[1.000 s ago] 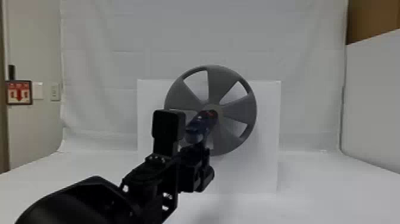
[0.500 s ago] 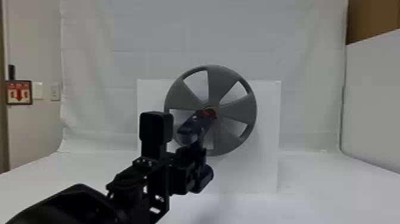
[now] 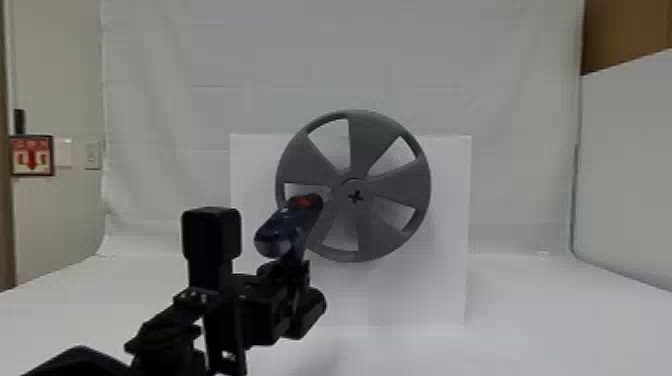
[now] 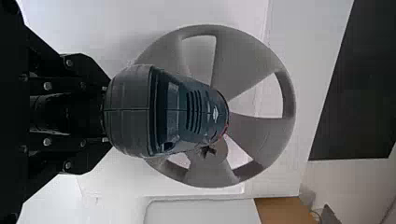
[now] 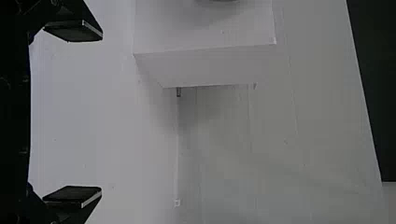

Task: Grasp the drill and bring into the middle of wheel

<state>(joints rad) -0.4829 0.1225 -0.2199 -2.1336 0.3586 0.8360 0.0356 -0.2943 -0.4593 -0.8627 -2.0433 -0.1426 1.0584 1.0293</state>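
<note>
To the left of the hub (image 3: 356, 196) of the wheel (image 3: 369, 145), the drill (image 3: 285, 232) is grasped by the left gripper (image 3: 296, 262); advancing from this offset could strike a spoke (image 3: 305, 162), misalignment being the cause; right gripper (image 5: 100, 113) released, fingers apart; white tabletop (image 3: 540, 320) beneath, white panel (image 3: 445, 240) behind the wheel, framed red sign (image 3: 31, 156) on the wall (image 3: 60, 225).

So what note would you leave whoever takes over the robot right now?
Left gripper: shut on the drill.
Right gripper: fingers open, nothing between them.
Wheel: standing upright ahead; in the head view the drill overlaps its lower left part, with the wheel's cross-marked middle in plain sight.
Done: drill grasped.
To do: bring it away from the wheel's middle, probably by moving it leftward.
</note>
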